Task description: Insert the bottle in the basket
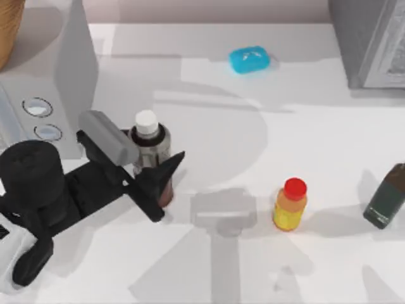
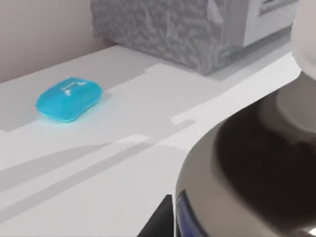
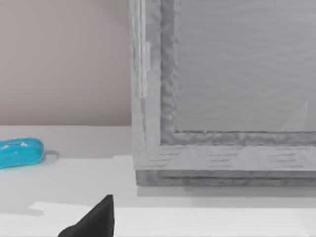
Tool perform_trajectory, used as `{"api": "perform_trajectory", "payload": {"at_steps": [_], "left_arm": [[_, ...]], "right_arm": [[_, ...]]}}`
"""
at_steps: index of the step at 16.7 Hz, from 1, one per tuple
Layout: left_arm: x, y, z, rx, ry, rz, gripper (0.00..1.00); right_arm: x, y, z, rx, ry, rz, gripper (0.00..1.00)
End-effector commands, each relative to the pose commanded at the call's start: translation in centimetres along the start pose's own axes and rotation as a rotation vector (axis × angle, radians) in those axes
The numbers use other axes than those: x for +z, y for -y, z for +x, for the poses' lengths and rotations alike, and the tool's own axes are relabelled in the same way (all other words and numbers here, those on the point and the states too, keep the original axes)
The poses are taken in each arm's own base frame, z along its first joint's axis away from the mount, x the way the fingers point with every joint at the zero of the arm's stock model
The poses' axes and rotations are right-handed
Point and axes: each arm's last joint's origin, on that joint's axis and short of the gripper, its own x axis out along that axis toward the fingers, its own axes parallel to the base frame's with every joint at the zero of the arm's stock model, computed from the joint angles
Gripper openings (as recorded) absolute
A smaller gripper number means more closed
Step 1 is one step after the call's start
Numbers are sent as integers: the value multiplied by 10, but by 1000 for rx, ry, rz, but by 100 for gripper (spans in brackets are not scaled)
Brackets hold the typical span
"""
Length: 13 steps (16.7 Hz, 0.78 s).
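Top view places the left gripper (image 1: 154, 170) at the left of the worktop (image 1: 285, 126), with its dark fingers (image 1: 169, 166) closed around the body of the bottle (image 1: 150, 142). The bottle stands upright, white cap uppermost, grey label band visible between the fingers and the wrist housing, and reddish-brown liquid visible low at its right side. The basket (image 1: 9, 28) sits at the far left corner, cut by the picture edge, well apart from the bottle. A grey box unit with two round openings (image 1: 44, 95) lies between the basket and the bottle.

A blue soap bar (image 1: 250, 59) lies at the far middle of the worktop. A small yellow-orange bottle with a red cap (image 1: 290, 204) stands right of centre, well apart from the held bottle. A dark green bottle (image 1: 387, 197) stands tilted at the right edge. A grey cabinet (image 1: 370, 41) occupies the far right corner.

Left wrist view shows the bottle (image 2: 247, 173) close against the camera, the soap bar (image 2: 69, 98) beyond it, and the cabinet (image 2: 187, 29) farther off.

Right wrist view shows one dark fingertip of the right gripper (image 3: 96, 219); how far its fingers are open cannot be told. The cabinet (image 3: 222, 89) and soap bar (image 3: 19, 150) are ahead of it.
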Motion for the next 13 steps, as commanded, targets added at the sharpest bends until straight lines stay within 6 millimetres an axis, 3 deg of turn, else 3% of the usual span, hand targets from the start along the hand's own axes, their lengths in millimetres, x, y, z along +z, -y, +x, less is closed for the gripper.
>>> {"api": "perform_trajectory", "payload": {"at_steps": [3,6,9,13], "left_arm": [[43,37,23,-20,-16,14,0],[91,76,22,-18,-46,22,0],[138,105,2,8,-53,33,0],[191,131,-42,63,-32,51,0]], "right_arm": [[0,0,0,0,0,0,100],[0,0,0,0,0,0,100],[0,0,0,0,0,0,100],[0,0,0,0,0,0,100]]}}
